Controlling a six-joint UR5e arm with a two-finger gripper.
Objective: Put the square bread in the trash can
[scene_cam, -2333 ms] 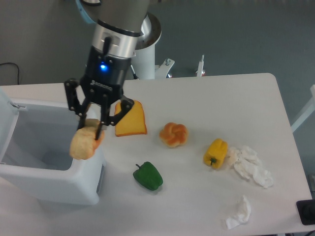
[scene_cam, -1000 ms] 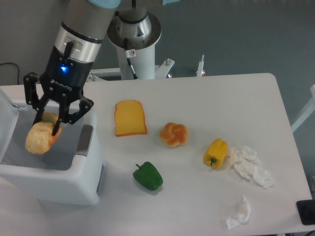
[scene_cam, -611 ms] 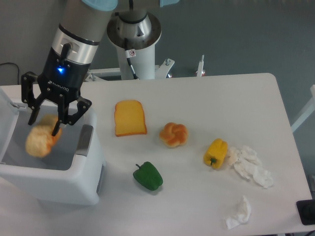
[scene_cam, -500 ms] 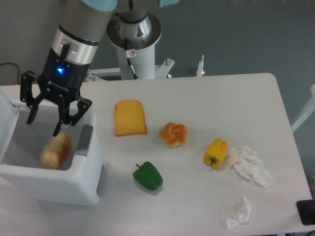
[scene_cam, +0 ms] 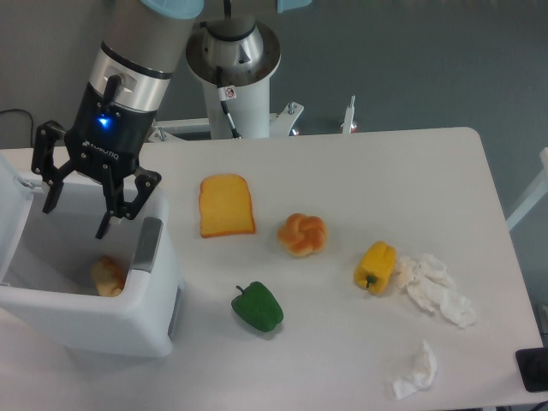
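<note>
Gripper (scene_cam: 75,205) spread wide, empty, over bin (scene_cam: 94,321). Bread (scene_cam: 108,276) below fingers (scene_cam: 108,221), inside bin at near wall. Likely light, crusty, slightly crushable; grip across blocky flat sides if regrasping.

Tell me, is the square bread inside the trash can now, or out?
Inside. The square bread lies low within the trash can walls, and the open gripper above holds nothing.
</note>
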